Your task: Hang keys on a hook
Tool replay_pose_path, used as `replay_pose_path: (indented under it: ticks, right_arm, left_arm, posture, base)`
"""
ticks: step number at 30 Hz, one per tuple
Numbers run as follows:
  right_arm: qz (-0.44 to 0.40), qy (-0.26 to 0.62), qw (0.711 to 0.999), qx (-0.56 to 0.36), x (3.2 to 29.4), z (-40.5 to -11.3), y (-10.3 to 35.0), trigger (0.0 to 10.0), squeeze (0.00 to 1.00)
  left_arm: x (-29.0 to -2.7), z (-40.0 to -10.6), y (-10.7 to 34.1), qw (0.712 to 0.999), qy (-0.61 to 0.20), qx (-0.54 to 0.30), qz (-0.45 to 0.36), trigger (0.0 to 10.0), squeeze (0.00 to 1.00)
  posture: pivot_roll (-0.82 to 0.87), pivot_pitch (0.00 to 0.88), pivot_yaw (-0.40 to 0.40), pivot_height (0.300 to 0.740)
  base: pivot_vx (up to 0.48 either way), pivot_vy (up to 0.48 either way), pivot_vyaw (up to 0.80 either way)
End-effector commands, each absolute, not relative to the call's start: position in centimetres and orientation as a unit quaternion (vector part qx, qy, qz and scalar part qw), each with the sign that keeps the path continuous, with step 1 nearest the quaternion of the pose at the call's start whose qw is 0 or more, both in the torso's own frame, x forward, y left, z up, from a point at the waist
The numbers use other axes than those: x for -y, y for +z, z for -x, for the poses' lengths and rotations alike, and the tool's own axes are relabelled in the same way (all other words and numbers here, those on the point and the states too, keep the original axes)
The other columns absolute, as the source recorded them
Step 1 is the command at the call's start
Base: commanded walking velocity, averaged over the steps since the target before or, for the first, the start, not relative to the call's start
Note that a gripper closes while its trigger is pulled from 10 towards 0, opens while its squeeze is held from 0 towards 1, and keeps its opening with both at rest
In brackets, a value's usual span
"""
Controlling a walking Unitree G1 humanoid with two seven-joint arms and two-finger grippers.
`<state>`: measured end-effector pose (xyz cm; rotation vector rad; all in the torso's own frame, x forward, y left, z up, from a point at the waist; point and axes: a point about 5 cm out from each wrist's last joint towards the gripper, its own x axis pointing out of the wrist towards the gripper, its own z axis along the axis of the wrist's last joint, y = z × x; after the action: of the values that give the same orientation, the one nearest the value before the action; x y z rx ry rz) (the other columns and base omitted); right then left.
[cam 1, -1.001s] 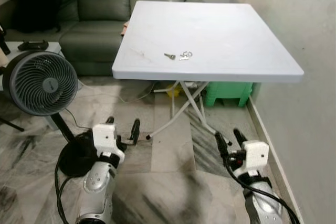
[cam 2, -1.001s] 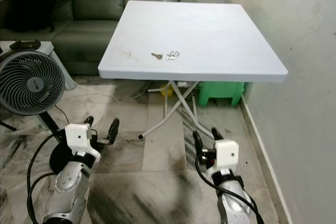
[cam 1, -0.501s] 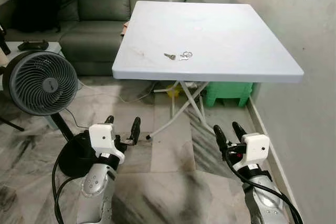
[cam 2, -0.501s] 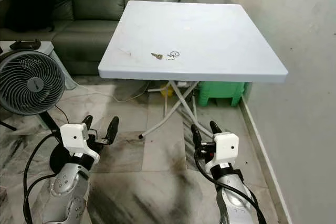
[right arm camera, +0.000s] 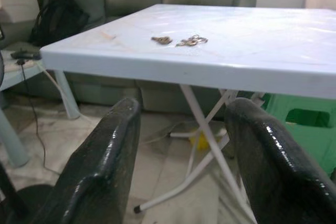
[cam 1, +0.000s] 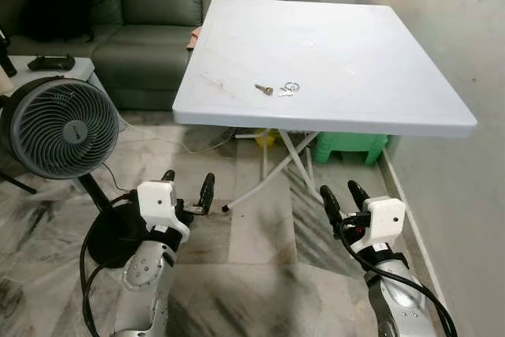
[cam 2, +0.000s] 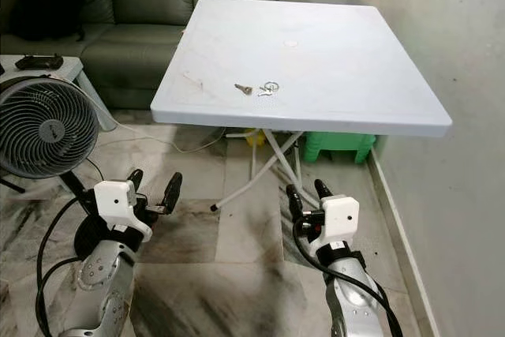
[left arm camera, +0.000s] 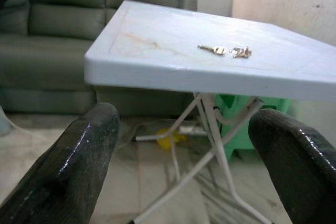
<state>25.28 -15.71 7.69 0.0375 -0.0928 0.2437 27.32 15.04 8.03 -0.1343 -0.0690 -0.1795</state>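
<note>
Both arms sit higher than the table top, the left gripper and right gripper each with fingers spread apart and holding nothing, aimed toward the white folding table. The keys lie untouched near the table's front edge, well apart from either gripper. Nothing of the task looks done, and I can make out no hook here.

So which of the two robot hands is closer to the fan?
The left end effector, held higher than the table top, near the fan. The right end effector hangs nearer the wall, higher than the table top.
</note>
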Motion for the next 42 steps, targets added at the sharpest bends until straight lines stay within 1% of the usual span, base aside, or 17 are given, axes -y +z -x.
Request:
replay_pose_path:
  ticks: [1, 26, 38, 42]
  right_arm:
    - [-0.016, 0.118, 0.992, 0.046, 16.29, -25.26, 7.78, 10.0, 0.0]
    - [-0.008, 0.131, 0.99, 0.045, 16.63, -25.32, 7.84, 10.0, 0.0]
    - [-0.006, 0.133, 0.99, 0.046, 16.65, -25.26, 7.88, 10.0, 0.0]
    - [0.012, 0.14, 0.989, 0.047, 16.58, -25.19, 7.91, 10.0, 0.0]
  left_arm:
    - [-14.28, -27.43, 8.38, 0.992, -0.099, 0.039, 0.068, 10.0, 0.0]
    - [-13.98, -27.49, 8.49, 0.992, -0.095, 0.039, 0.077, 10.0, 0.0]
    - [-13.72, -27.5, 8.46, 0.992, -0.095, 0.038, 0.08, 10.0, 0.0]
    - [-13.63, -27.47, 8.49, 0.991, -0.095, 0.039, 0.08, 10.0, 0.0]
  posture:
    - [0.0, 0.0, 0.008, 0.74]
    - [0.01, 0.0, -0.002, 0.74]
    - [0.01, 0.0, -0.003, 0.74]
    - [0.01, 0.0, -0.004, 0.74]
  base:
    - [0.398, 0.0, 0.0]
    - [0.393, 0.0, 0.0]
    - [0.33, 0.332, 0.0]
    - [0.32, 0.354, 0.0]
